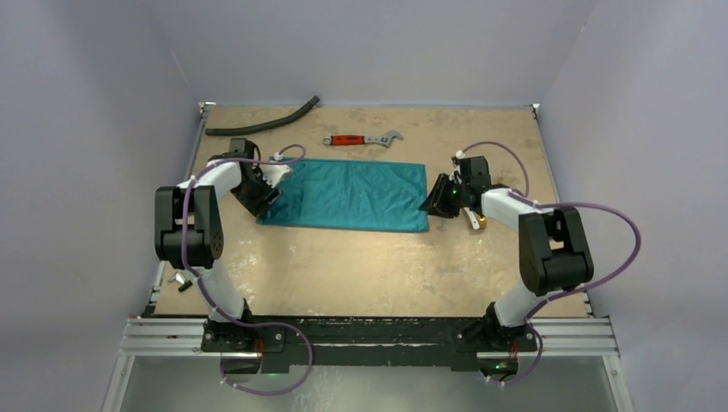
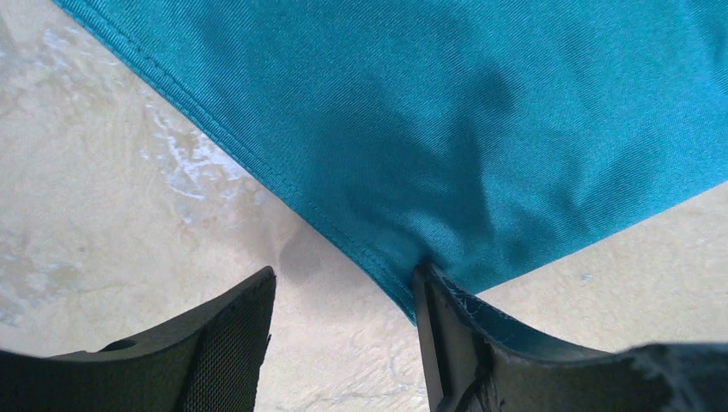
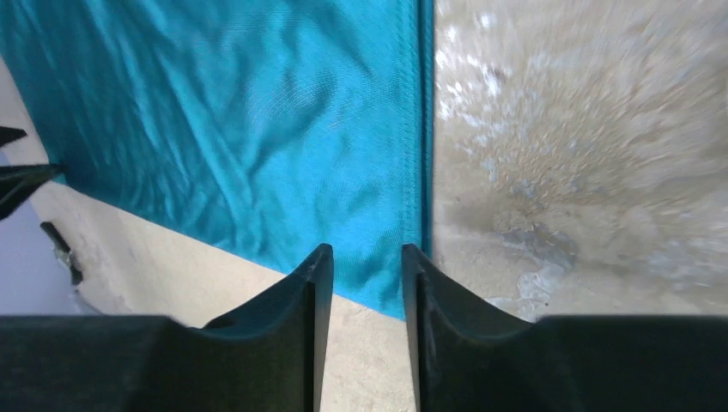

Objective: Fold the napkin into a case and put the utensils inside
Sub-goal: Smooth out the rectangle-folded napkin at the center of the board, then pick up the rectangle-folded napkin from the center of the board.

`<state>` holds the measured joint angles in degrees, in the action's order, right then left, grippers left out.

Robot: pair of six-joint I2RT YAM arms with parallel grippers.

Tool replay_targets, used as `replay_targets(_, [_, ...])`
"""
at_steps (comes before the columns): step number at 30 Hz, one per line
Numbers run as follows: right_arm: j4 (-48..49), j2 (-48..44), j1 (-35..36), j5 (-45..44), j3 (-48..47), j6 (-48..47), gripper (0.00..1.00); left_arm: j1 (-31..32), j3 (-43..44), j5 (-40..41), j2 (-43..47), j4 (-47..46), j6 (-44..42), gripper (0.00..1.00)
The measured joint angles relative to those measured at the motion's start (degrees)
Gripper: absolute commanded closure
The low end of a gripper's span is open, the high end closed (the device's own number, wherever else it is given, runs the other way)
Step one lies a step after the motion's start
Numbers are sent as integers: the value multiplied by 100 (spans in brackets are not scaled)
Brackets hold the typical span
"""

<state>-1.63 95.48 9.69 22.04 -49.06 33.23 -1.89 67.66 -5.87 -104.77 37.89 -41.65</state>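
No writing (labels or numbers alike) can be read.

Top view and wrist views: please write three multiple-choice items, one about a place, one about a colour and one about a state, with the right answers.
1. Where does the wrench lie relative to the napkin?
A. on top of it
B. beyond its far edge
C. at its near edge, toward the arm bases

2. What colour is the napkin?
A. white
B. red
C. teal-green

3. How do the jaws of the left gripper stand?
A. apart
B. shut tight
C. closed on the wrench

Answers:
1 B: it lies on bare table past the cloth.
2 C: every view shows it teal.
3 A: bare table shows between them.
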Motion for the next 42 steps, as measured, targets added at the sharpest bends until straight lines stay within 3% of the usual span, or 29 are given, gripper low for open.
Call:
replay_targets(5, [-367, -857, -2, -492, -280, -83, 41, -13, 339, -481, -70, 542, 103, 29])
replay_targets(12, [-468, -1738, 20, -922, 463, 90, 32, -13, 1860, -1180, -168, 1241, 343, 29])
replay_targets(16, [-527, -1596, 107, -977, 883, 247, 32, -44, 1978, -1163, -219, 1163, 459, 35])
replay_targets(21, [-306, -1108, 201, -957, 901, 398, 33, -254, 1816, -1051, -636, 927, 627, 58])
replay_targets(31, [280, -632, 404, -896, 680, 581, 40, -400, 1375, -562, -966, 505, 780, 62])
replay_targets(42, [-356, -940, 557, -1134, 699, 579, 32, -398, 1228, -586, -901, 304, 752, 75])
